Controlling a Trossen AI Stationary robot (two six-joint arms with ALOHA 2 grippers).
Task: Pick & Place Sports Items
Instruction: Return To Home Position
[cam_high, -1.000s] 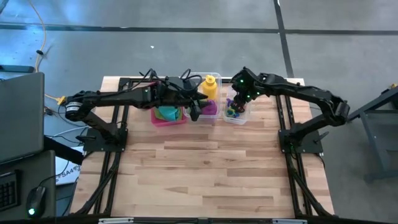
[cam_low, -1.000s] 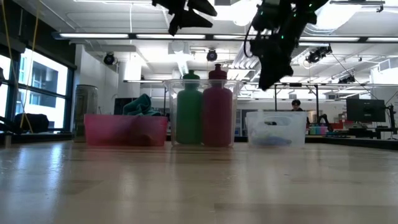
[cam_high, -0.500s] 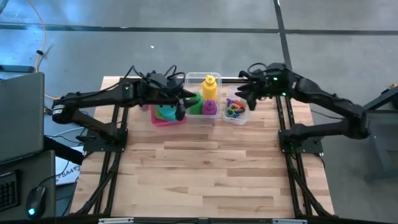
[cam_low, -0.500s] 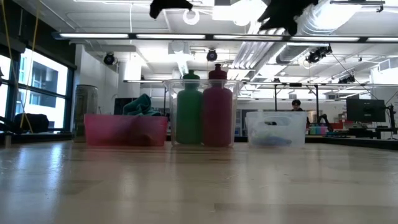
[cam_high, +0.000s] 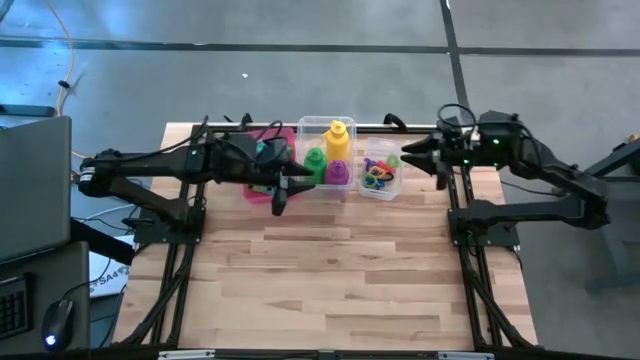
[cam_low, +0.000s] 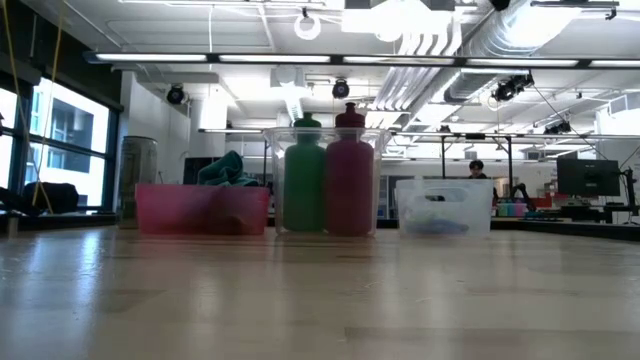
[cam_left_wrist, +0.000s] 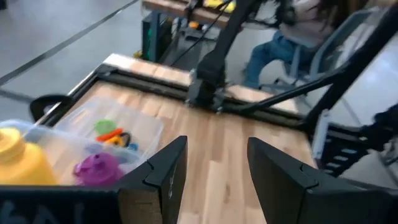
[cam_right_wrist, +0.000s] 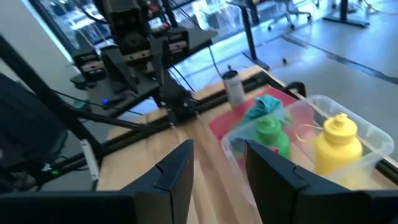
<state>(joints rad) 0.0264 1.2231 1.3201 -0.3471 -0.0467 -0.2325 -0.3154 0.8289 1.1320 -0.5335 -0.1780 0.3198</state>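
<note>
Coloured rings (cam_high: 377, 176) lie in the right bin (cam_high: 381, 193), and bottles (cam_high: 340, 172) stand in the middle bin (cam_high: 311, 133), between both grippers.

- **High view:** the left gripper (cam_high: 279, 200) hangs at the pink bin's (cam_high: 256, 194) front. The right gripper (cam_high: 407, 160) is just right of the rings.
- **Low view:** no gripper shows.
- **Wrist views:** both pairs of fingers are spread and empty.

Judged: each arm's way outward is free.
</note>
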